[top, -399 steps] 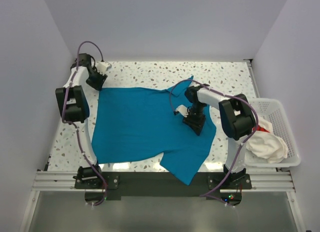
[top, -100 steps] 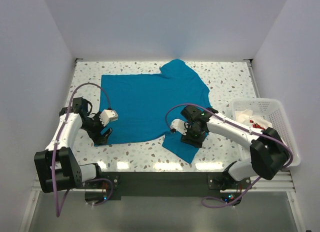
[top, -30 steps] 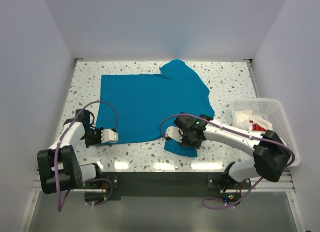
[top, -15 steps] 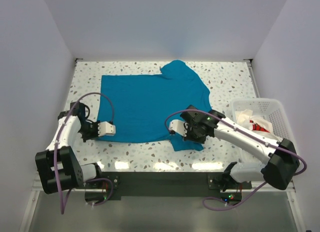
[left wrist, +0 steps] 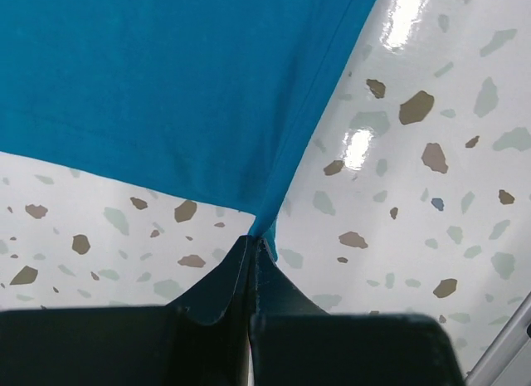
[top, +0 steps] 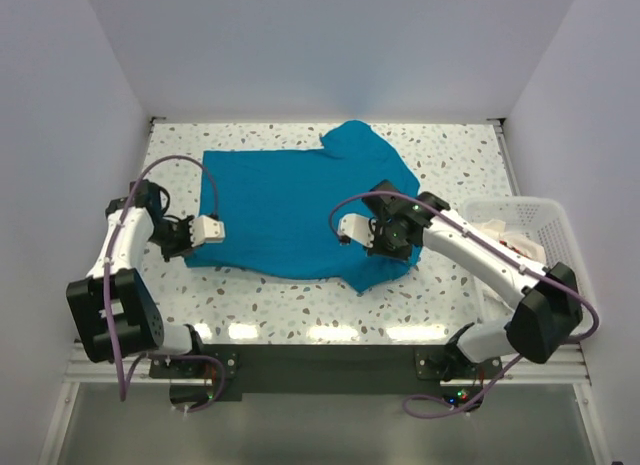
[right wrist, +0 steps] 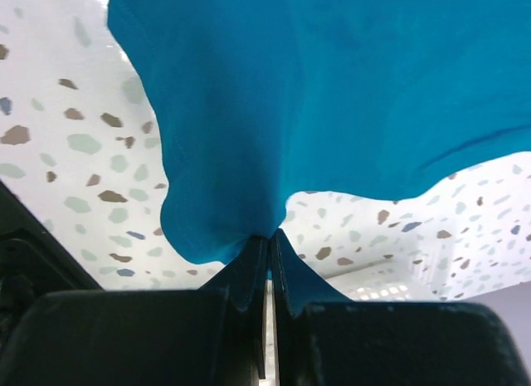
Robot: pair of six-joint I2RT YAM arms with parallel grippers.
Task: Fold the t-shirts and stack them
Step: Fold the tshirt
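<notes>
As my left gripper (left wrist: 253,243) and right gripper (right wrist: 267,238), both clamped on the near hem of the teal t-shirt (top: 290,200), have raised it and drawn it inward over the table (top: 455,155), the fold has begun; the shirt's far half lies flat.

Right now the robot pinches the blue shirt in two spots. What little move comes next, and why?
Probably fold both pinched spots over toward the far edge. The left end effector and right end effector are each shut on the near edge of the teal-blue cloth t-shirt, lifted off the speckled table.
</notes>
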